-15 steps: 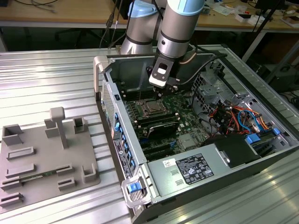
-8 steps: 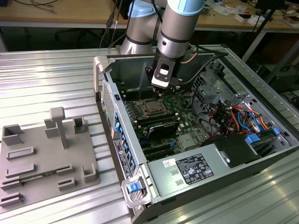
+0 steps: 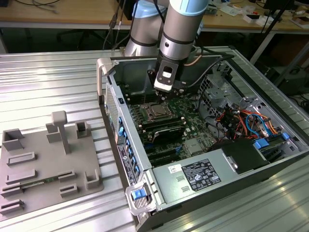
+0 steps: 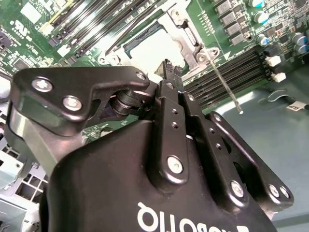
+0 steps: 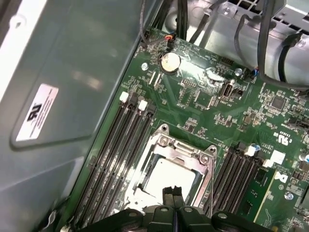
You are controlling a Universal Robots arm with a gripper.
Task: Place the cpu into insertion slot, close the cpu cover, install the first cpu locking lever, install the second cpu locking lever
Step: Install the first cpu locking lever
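The gripper [image 5: 172,193] is hanging low inside the open computer case [image 3: 126,145], with its two fingers [image 5: 168,194] pressing flat against each other and holding nothing. Directly below the fingertips, the cpu [image 5: 166,176] is sitting in the insertion slot [image 4: 136,39], its pale silver top showing in both wrist views. The tips are hovering just above it, and I cannot tell whether they are touching it. The cpu cover [image 5: 181,149] is lying down around the chip as a silvery frame, with the chip showing through its cut-out centre. In the second wrist view, a thin metal lever [image 4: 224,84] is reaching out from a corner of the socket just beyond the fingertips and crossing over the memory slots [image 4: 231,67]. I cannot tell whether it is latched. More long black memory slots [image 5: 116,154] are running along either side of the socket, close beside the tool, on the green motherboard [image 5: 207,111]. In the exterior view, the arm is coming down from above with the gripper [image 3: 163,96] pointing at the socket, and the grey power-supply box [image 3: 198,176] is sitting well away from the tool, at the near end of the case.
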